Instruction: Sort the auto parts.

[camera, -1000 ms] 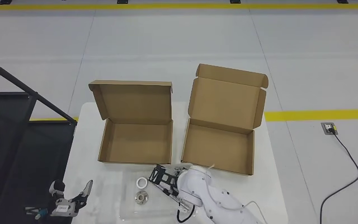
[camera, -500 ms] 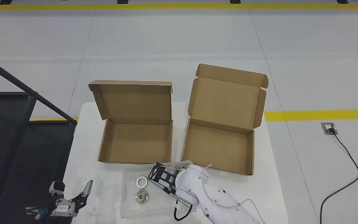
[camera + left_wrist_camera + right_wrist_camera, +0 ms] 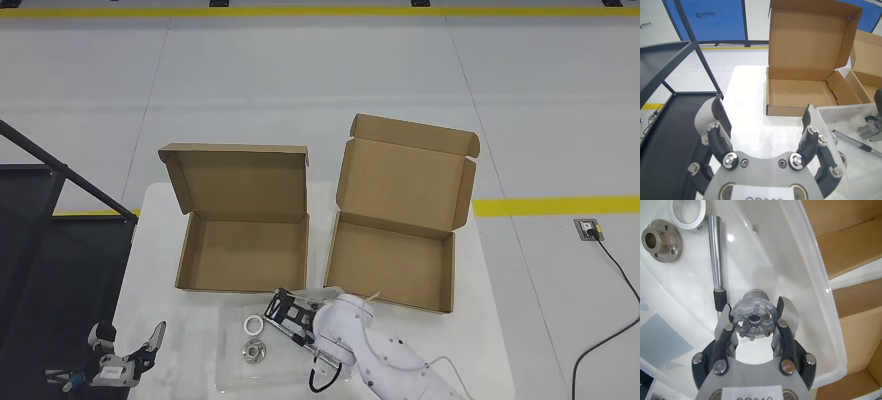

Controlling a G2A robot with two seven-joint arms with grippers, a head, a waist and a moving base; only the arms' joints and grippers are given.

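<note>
Sorting under way: the right claw (image 3: 754, 305) was down inside the clear bin (image 3: 821, 294), its two fingers pressed against opposite edges of a cast hub (image 3: 753, 317), gripping the part by its disc. The hub's bored face was turned toward the wrist, so its axis ran along the claw's own line of reach rather than across it. A chrome rod (image 3: 716, 256) lay just beside the hub, black-sleeved end nearest one finger and long axis pointing away toward a ring (image 3: 687, 217) and a flanged bushing (image 3: 661, 245).

From above, the right claw (image 3: 283, 308) sat at the bin's far edge, with the two open cartons close ahead on the tabletop (image 3: 150, 270): the left box (image 3: 243, 252) at about 11 o'clock, the right box (image 3: 388, 262) at about 1 o'clock. Either looked a short carry for this arm.

The left claw (image 3: 762, 104) hung wide open and empty off the tabletop's corner, at about 8 o'clock from the bin and well apart from the parts.
</note>
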